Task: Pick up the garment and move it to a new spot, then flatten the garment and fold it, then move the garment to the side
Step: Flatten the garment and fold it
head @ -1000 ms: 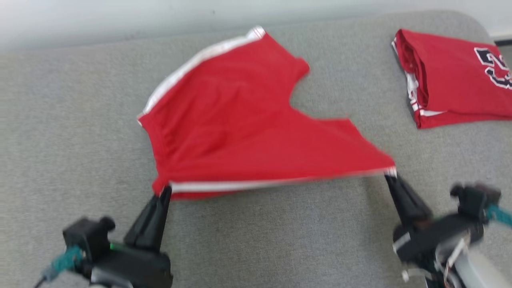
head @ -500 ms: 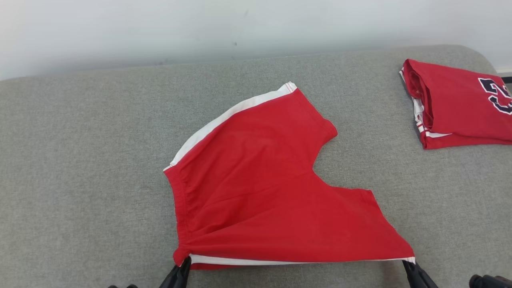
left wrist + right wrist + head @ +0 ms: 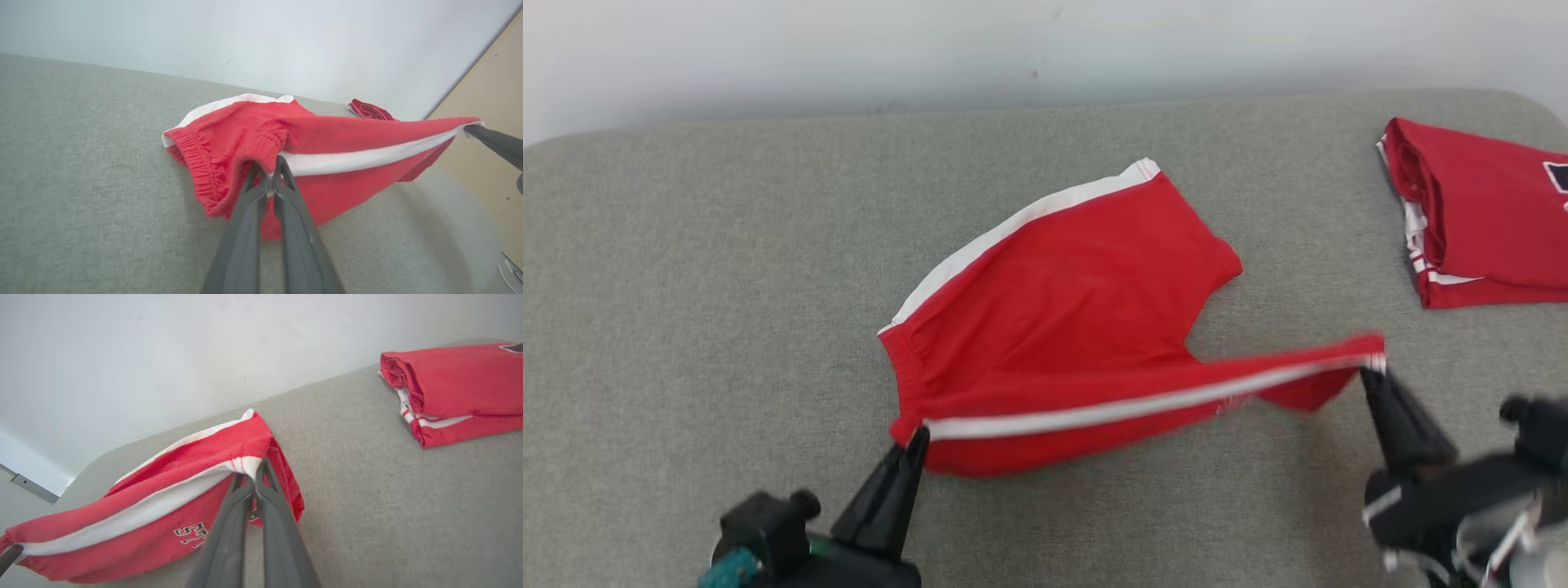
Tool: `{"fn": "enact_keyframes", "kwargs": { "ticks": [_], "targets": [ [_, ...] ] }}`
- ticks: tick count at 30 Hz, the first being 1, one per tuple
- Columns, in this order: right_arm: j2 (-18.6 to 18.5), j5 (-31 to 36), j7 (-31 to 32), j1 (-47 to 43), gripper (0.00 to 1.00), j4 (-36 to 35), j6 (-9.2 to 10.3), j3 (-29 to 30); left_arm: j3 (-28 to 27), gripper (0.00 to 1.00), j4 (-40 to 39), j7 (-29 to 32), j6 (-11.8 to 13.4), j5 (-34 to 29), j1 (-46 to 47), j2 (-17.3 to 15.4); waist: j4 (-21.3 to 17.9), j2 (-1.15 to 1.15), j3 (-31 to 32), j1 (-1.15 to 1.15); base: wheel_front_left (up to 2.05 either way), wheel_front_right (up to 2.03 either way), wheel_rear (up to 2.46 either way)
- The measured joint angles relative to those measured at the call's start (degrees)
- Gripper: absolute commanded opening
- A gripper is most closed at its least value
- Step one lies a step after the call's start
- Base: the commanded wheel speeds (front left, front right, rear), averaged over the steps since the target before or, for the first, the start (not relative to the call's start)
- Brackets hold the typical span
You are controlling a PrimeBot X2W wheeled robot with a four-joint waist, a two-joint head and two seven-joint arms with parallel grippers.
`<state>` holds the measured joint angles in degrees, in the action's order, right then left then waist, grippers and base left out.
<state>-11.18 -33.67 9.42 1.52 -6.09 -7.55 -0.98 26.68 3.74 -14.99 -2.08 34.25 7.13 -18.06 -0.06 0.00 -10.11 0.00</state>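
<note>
L gripper (image 3: 920, 434), R gripper (image 3: 1369, 373), shorts (image 3: 1078, 318) edge now raised

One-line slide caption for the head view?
Left gripper and right gripper hold the white-striped edge of the red shorts taut above the grey cushion; a folded red jersey lies far right.

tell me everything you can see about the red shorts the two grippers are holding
The red shorts look like soft knit fabric, with a white side stripe and a gathered elastic waistband; dark lettering shows on one leg. The left gripper pinches the waistband corner and the right gripper pinches the leg hem corner, holding that striped edge lifted and taut between them, while the far half lies on the grey padded surface.
</note>
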Motion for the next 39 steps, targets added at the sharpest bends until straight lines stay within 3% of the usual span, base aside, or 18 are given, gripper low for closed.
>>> {"fn": "enact_keyframes", "kwargs": {
  "ticks": [9,16,17,27,28,29,30,31,39],
  "targets": [
    [-2.2,0.5,2.3,23.9,0.0,14.5,-0.01,-1.4,-0.6,0.0,6.1,0.2,-2.0,0.4,12.7,2.9,2.7,0.0,-3.5,0.01,0.0,0.0,0.0],
    [-1.0,2.3,3.6,39.2,0.0,29.9,0.0,-0.8,-0.3,0.0,14.0,0.2,-3.6,1.3,21.5,6.0,5.3,0.01,-6.9,0.01,0.0,0.0,0.0],
    [-0.8,3.8,3.0,43.2,0.0,35.1,0.0,-1.0,0.1,0.0,16.8,0.2,-4.1,1.5,24.0,6.9,6.3,0.01,-7.9,0.01,0.0,0.0,0.0],
    [0.9,9.4,-2.6,58.7,0.0,56.2,0.0,-1.3,-0.8,0.0,25.6,0.0,-5.0,1.6,32.6,10.2,9.8,0.01,-13.3,0.02,0.0,0.0,0.0],
    [1.1,9.8,-3.3,59.5,0.07,57.8,0.0,-1.4,-0.7,0.0,26.1,0.0,-5.1,1.5,32.9,10.5,10.1,0.01,-13.7,0.02,0.0,0.0,0.0],
    [1.2,10.2,-4.1,60.2,0.89,59.0,0.0,-1.6,-0.6,0.25,26.6,0.0,-5.1,1.3,33.0,10.7,10.4,0.01,-14.0,0.02,0.0,0.0,0.0],
    [1.5,10.4,-4.8,60.8,1.0,60.0,0.0,-2.0,-0.6,0.49,26.9,0.0,-5.3,1.0,33.1,10.8,10.6,0.01,-14.2,0.02,0.0,0.0,0.0],
    [1.8,10.4,-5.5,61.4,1.0,61.0,0.0,-2.2,-0.6,1.0,27.2,0.0,-5.3,0.8,33.1,10.9,10.8,0.01,-14.4,0.01,0.0,0.0,0.0],
    [0.2,7.9,-8.8,60.5,1.0,64.4,0.0,-6.5,-2.2,1.0,26.3,0.0,-5.4,-0.6,31.6,11.1,10.4,0.01,-12.1,0.0,0.0,0.0,0.0]
  ]
}}
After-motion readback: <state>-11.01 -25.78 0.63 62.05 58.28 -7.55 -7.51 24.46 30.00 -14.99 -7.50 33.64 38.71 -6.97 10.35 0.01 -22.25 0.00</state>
